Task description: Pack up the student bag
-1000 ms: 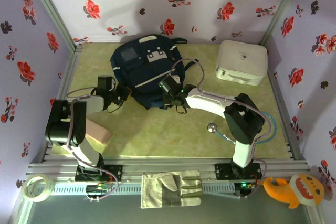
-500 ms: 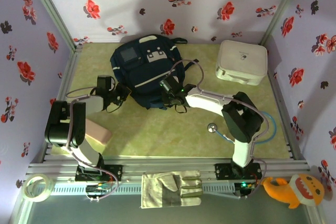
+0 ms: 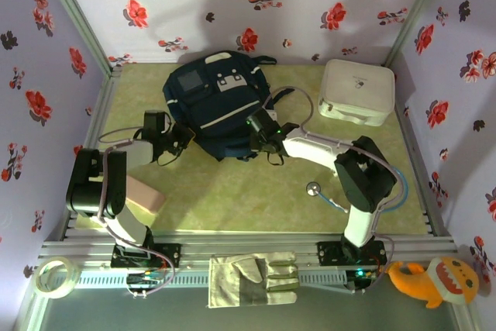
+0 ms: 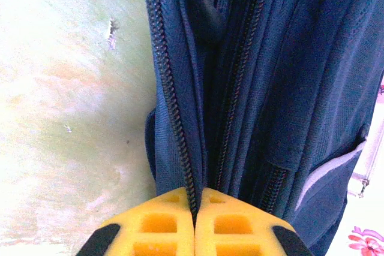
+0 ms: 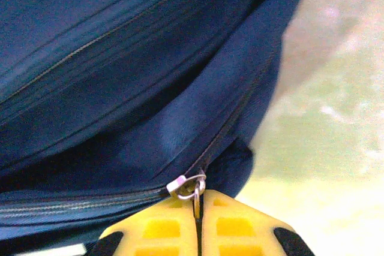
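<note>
Left gripper [image 4: 194, 205]: fingers pressed together on a zip-edged fold of the student bag [image 3: 217, 102]. The bag's navy body stretches straight ahead of the fingertips and off to their right, with the green table [image 4: 66, 118] to their left. Right gripper [image 5: 198, 199]: clenched on the metal zipper pull [image 5: 187, 184] right at its fingertips, the bag lying ahead and to the left, table surface to the right.
</note>
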You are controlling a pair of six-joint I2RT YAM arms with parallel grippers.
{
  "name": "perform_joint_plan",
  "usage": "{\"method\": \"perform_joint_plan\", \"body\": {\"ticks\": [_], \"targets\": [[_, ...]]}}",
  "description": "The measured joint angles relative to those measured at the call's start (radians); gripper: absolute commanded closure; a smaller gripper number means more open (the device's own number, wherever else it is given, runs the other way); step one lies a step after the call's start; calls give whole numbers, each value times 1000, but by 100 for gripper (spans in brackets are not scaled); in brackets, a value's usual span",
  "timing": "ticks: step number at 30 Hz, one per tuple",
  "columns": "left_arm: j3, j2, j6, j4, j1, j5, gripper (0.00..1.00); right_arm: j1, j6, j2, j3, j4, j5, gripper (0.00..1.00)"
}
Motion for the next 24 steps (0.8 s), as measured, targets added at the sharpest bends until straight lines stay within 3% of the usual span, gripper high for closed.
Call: {"method": "perform_joint_plan", "body": {"ticks": [5,11,19,24], "targets": [[14,1,23,-27,-2,-2,100,-5,-6,0,-3,10,-18,100],[129,32,138,-170,10,-42,93,74,-35,0,-1,20,-59,100],[299,126,274,-314,43,-106,67,161,-5,59,80,116,-279,100],[323,120,301,-342,63,-146,45,167,-4,111,162,128,-345,100]]}}
